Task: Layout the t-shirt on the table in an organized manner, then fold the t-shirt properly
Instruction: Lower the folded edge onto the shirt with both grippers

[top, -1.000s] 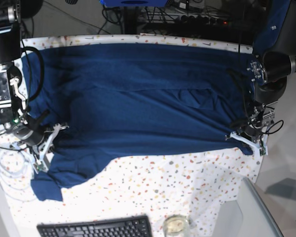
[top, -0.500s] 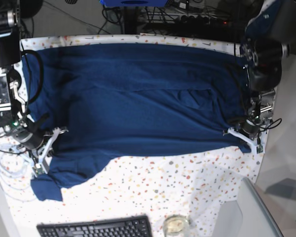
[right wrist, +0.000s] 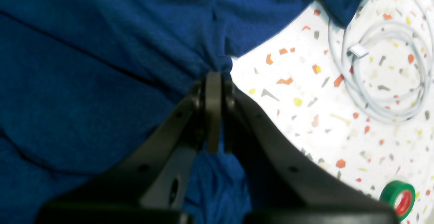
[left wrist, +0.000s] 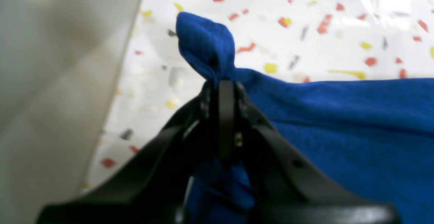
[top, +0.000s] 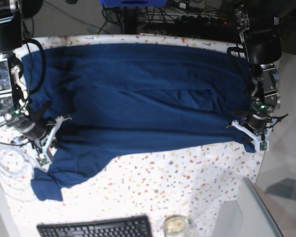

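The big dark blue t-shirt (top: 138, 98) lies spread out flat on the bench (top: 187, 182), which has a white cloth with little red, orange, yellow and grey spots. In the base view the shirt fills the top and middle of the bench, from 9 o'clock across to 3 o'clock. One sleeve hangs down toward 7 o'clock.

The left end effector (top: 250, 137) is at about 3 o'clock in the base view. Its jaws are squeezed tight together on the edge of the shirt. In the left wrist view a small bunch of blue cloth (left wrist: 206, 44) pokes out past the tips, toward 12 o'clock.

The right end effector (top: 49, 143) is at about 8 o'clock in the base view. Its jaws are also pressed tight together, pinching a fold of the shirt near the sleeve.

A coil of white cable (right wrist: 383, 74) lies on the bench at 2 o'clock in the right wrist view. A green roll of tape (right wrist: 397, 198) sits at 4 o'clock there. A black keyboard (top: 96, 228) and a glass (top: 176, 225) sit at the bottom edge, near 6 o'clock, in the base view.
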`<state>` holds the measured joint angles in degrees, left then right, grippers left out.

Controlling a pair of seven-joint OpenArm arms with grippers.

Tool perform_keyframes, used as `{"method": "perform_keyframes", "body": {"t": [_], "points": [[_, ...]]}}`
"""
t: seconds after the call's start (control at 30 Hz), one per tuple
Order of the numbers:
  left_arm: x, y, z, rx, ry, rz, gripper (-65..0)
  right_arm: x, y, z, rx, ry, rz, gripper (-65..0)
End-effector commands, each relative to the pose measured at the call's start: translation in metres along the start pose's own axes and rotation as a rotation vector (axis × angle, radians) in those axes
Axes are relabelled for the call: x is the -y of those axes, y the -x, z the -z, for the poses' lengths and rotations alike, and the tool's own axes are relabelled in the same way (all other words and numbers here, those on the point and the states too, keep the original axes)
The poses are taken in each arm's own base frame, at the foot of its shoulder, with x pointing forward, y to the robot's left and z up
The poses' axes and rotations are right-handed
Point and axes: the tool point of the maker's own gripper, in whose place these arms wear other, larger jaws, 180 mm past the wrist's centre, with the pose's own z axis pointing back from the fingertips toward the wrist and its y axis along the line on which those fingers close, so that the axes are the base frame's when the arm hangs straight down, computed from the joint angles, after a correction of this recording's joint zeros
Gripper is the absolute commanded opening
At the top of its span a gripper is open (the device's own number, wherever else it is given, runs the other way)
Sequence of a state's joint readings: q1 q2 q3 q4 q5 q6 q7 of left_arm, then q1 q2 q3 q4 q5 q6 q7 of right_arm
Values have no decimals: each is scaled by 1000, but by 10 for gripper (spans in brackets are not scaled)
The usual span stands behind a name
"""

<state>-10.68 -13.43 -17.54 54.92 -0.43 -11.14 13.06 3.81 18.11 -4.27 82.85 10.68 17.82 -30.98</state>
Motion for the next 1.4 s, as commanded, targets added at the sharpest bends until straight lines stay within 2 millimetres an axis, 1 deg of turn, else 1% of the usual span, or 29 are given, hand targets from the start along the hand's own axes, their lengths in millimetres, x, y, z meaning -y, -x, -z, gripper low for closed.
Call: {"method": "perform_keyframes", "body": {"t": [0.0,0.17,0.23,0.3,0.37,0.53,0.6,0.7,0.83,0.93,1.07,1.13,1.17,1.23,1.3,1.33,1.37], "points": [[-8,-25,-2,71,-13,9,-650,7,-16,-7,57,18,-6,-648],[-6,-26,-10,92,-10,22,-650,14,-5,-21,40,45,20,-648],[-3,-29,-13,110,2,-10,-650,15,2,-24,31,52,30,-648],[-5,-32,-14,119,8,-35,-650,17,4,-26,31,54,34,-648],[-7,-24,-14,103,8,-46,-650,17,5,-26,29,54,35,-648],[-5,-16,-13,79,2,-11,-650,13,9,-27,20,49,33,-648],[-5,-4,-13,48,2,-8,-650,13,9,-27,20,49,33,-648],[-8,7,-14,1,-3,-5,-650,11,16,-28,7,44,35,-648],[-9,8,-14,-8,-3,-11,-650,11,17,-28,6,43,36,-648],[-9,13,-13,-61,-4,-14,-650,11,17,-28,6,43,36,-648],[-11,6,-14,-76,-8,-16,-650,11,17,-28,6,43,36,-648],[-11,0,-17,-56,-8,-7,-561,10,17,-28,4,43,36,-648],[-11,-6,-18,-42,-8,-3,-517,10,18,-28,3,42,36,-648],[-11,-7,-22,-32,-9,4,-418,10,18,-28,3,42,36,-648],[-11,-14,-27,-9,-10,15,-327,10,18,-28,3,42,36,-648],[-11,-19,-29,6,-10,21,-285,10,18,-28,3,42,36,-648],[-14,-18,-32,8,-18,20,-252,10,18,-28,3,42,36,-648]]}}
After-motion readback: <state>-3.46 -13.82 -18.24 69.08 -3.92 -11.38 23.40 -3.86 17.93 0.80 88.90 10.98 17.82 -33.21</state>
